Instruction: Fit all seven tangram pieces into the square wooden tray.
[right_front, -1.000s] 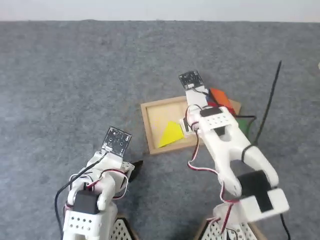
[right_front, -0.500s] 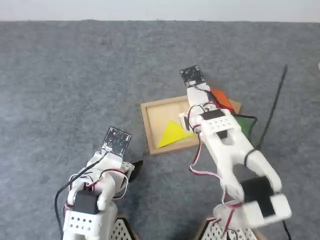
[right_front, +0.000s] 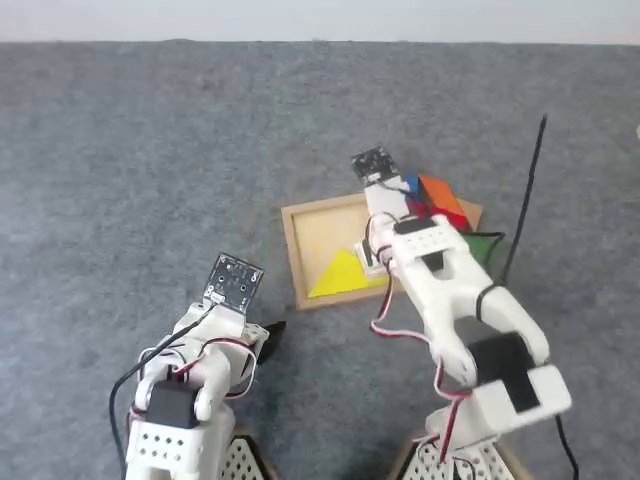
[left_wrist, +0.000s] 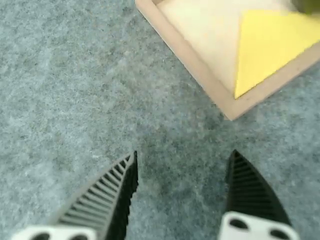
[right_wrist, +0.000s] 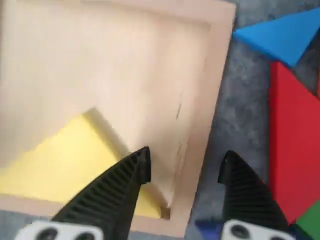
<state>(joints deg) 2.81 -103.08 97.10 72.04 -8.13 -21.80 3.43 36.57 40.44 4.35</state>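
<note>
The square wooden tray (right_front: 300, 215) lies mid-table with a yellow triangle (right_front: 338, 275) in its near corner. My right arm (right_front: 432, 262) hangs over the tray's right side. In the right wrist view my right gripper (right_wrist: 186, 157) is open, one finger over the yellow triangle (right_wrist: 60, 162), the other past the tray wall (right_wrist: 212, 90). Blue (right_front: 410, 184), orange (right_front: 440, 195), red (right_front: 420, 208) and green (right_front: 486, 246) pieces lie just right of the tray. My left gripper (left_wrist: 183, 160) is open over bare carpet, short of the tray corner (left_wrist: 227, 105).
Grey carpet covers the table. A black cable (right_front: 520, 210) runs up the right side past the loose pieces. The left arm's base (right_front: 185, 410) and the right arm's base (right_front: 480, 440) stand at the near edge. Open carpet lies left of and beyond the tray.
My right arm swung slightly left over the tray, uncovering the blue piece. The yellow triangle slid a little toward the tray's near-left corner. The left arm stayed still.
</note>
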